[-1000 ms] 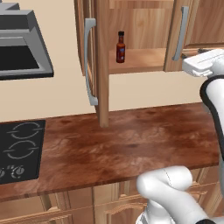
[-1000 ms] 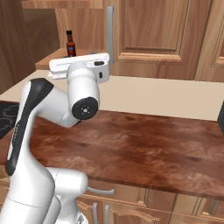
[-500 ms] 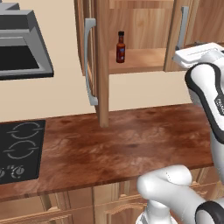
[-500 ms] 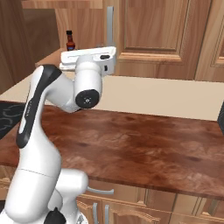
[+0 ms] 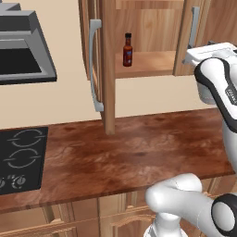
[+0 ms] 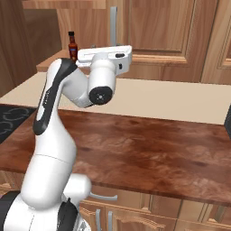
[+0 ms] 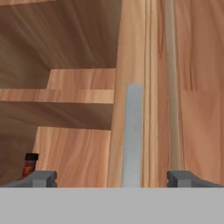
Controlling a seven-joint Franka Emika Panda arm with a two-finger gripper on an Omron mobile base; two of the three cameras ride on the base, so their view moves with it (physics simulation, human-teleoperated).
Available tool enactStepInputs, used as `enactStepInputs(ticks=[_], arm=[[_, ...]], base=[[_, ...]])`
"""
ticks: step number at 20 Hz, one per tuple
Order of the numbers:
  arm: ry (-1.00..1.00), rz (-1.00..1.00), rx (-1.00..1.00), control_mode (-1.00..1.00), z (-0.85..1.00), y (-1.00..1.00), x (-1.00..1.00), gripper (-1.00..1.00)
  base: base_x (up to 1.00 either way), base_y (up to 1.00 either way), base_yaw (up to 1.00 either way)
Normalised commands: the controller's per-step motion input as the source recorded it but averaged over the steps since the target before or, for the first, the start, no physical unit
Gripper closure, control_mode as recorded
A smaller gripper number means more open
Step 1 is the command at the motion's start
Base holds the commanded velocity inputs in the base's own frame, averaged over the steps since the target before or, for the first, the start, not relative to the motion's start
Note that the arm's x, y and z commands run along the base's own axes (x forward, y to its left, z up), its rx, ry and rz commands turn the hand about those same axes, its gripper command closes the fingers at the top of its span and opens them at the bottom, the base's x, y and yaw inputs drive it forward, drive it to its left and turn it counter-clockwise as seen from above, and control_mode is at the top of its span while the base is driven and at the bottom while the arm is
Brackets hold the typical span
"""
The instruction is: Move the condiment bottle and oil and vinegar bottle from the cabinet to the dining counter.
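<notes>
Gripper [image 7: 112, 178]: jaws spread wide, holding nothing, facing a grey bar handle [image 7: 132, 135]. Sauce bottle [image 5: 127, 49]: upright on the bottom shelf of the open cabinet [image 5: 144, 64], above the reddish-brown counter [image 5: 134, 155].

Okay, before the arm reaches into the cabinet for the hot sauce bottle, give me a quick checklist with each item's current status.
1. Gripper open, nothing between the fingers: ok.
2. Cabinet door swung open, shelf reachable: ok.
3. Condiment bottle upright on the shelf: ok.
4. Gripper lined up with the bottle: not ok; in the hand view it faces the grey door handle, the bottle sits far left.
5. Oil and vinegar bottle located: cannot tell.
</notes>
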Motion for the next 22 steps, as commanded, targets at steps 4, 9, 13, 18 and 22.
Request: enactStepInputs(ticks=[4, 9, 13, 18, 22], arm=[[0.0, 0.0, 0.0, -1.0, 0.0, 0.0, 0.46, -1.0], [0.0, 0.0, 0.0, -1.0, -0.01, 0.03, 0.48, -1.0], [0.0, 0.0, 0.02, -1.0, 0.0, 0.0, 0.43, -1.0], [0.0, 0.0, 0.01, -1.0, -0.02, 0.0, 0.38, -1.0], [0.0, 0.0, 0.01, -1.0, -0.03, 0.0, 0.4, -1.0]], base=[[0.0, 0.0, 0.0], [0.0, 0.0, 0.0], [0.0, 0.0, 0.0], [0.0, 0.0, 0.0], [0.0, 0.0, 0.0]])
